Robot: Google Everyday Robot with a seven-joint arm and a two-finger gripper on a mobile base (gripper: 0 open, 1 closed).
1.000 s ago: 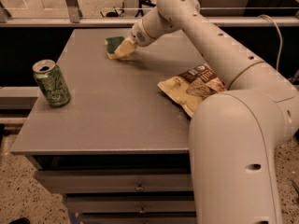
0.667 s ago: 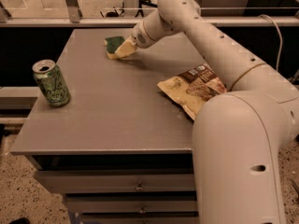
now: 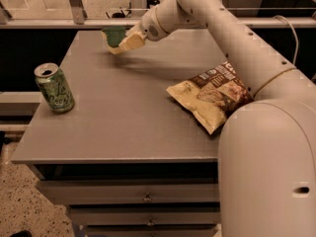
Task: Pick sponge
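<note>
Left of frame: green drink can (image 3: 54, 88) upright on the grey table (image 3: 123, 132), well apart from the work area. Upper left of centre: sponge (image 3: 114, 35), dark green face showing, pinched between the fingers of the gripper (image 3: 129, 39). Judged to be off the tabletop, going by the shadow beneath it. Upper centre to right: arm (image 3: 222, 28) reaching in from the near right side of the table. Centre right: chip bag (image 3: 212, 95) lying flat, untouched. Status, as judged: grasp made, sponge raised. Remaining: carry higher and clear of the table without loosening the grip.
</note>
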